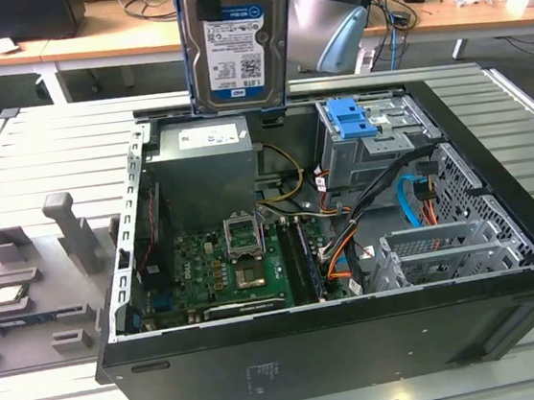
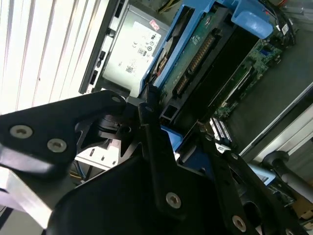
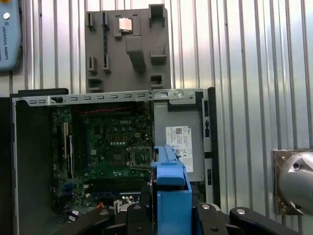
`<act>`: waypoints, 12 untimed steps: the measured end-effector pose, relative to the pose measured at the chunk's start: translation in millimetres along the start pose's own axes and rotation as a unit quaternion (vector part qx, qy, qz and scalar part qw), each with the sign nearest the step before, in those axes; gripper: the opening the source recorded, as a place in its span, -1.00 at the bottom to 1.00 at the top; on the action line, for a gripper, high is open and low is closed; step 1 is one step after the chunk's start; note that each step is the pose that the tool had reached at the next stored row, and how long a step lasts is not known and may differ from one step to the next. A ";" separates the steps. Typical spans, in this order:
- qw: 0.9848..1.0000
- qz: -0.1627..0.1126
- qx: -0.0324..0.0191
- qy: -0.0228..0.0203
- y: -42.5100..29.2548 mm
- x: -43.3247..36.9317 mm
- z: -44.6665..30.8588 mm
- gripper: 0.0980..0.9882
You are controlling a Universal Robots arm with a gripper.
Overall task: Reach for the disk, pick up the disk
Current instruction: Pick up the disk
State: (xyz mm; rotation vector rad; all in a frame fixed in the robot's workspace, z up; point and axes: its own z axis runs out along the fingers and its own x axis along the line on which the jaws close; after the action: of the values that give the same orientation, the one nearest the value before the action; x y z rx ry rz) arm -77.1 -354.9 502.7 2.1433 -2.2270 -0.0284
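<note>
The disk (image 1: 235,44), a silver hard drive with a white-and-blue label and a blue side frame, hangs upright in the air above the back of the open computer case (image 1: 342,351). My gripper (image 3: 171,218) is shut on it from above. In both wrist views, black fingers (image 3: 211,215) press on either side of the blue frame (image 3: 171,188). The second wrist view shows the disk's (image 2: 195,54) circuit-board side and connector between my gripper's (image 2: 178,144) fingers. In the exterior view the gripper itself is cut off by the picture's top edge.
Below the disk the case holds a grey power supply (image 1: 201,169), a green motherboard (image 1: 226,263), and a drive cage with a blue latch (image 1: 349,118). A grey fixture block (image 1: 34,275) lies on the slatted metal table at the exterior view's left. Desks with cables stand behind.
</note>
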 end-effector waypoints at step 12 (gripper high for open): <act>1.000 0.000 -0.001 0.000 -53.3 -2.0 -2.6 -0.39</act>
State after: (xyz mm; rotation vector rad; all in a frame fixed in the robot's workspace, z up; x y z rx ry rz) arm -23.8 -354.9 502.7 2.1420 -2.2259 -0.0310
